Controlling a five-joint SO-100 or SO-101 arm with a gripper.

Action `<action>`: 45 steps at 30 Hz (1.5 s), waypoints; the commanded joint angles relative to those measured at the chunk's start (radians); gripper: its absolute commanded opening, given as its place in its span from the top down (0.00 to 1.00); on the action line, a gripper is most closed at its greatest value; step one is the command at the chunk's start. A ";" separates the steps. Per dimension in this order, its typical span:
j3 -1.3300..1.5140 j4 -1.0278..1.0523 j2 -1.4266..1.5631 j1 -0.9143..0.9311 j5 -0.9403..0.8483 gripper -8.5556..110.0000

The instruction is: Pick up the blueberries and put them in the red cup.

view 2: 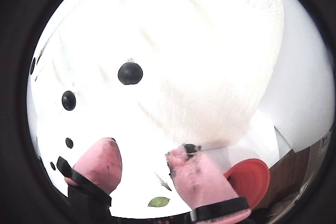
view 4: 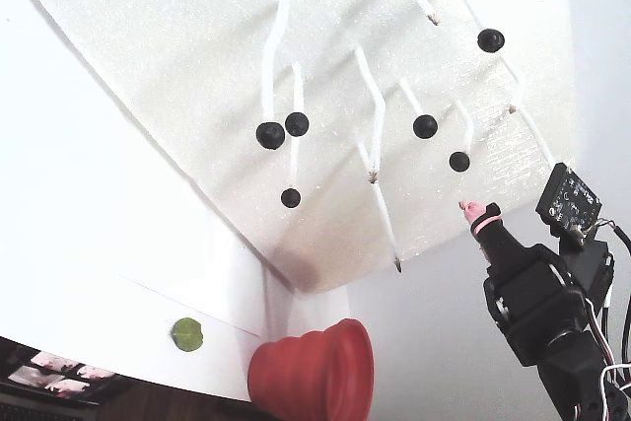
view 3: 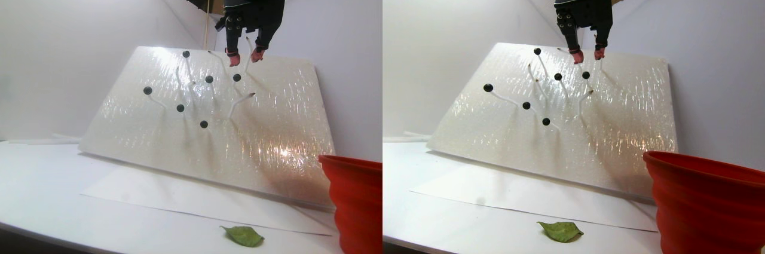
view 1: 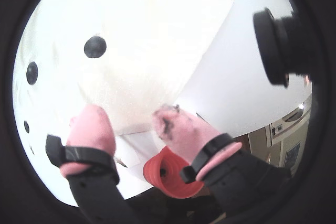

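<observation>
Jaws (view 2: 142, 163) spread and empty near the board's top, I judge the reach for the nearest blueberry (view 2: 130, 73) comes next.

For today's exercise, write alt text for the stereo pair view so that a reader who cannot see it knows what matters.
A black robot arm's open, pink-tipped claw hangs empty at the top of a tilted white foam board where six dark blueberries sit on white branching stems. A red cup stands at the lower right and a green leaf lies on the white table in front.
</observation>
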 commanded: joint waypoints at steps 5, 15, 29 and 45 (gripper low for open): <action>-0.135 -0.048 -0.012 -0.009 -0.012 0.78; -0.186 -0.084 -0.087 -0.015 -0.021 0.78; -0.255 -0.133 -0.170 -0.040 -0.031 0.77; -0.336 -0.161 -0.256 -0.034 -0.048 0.77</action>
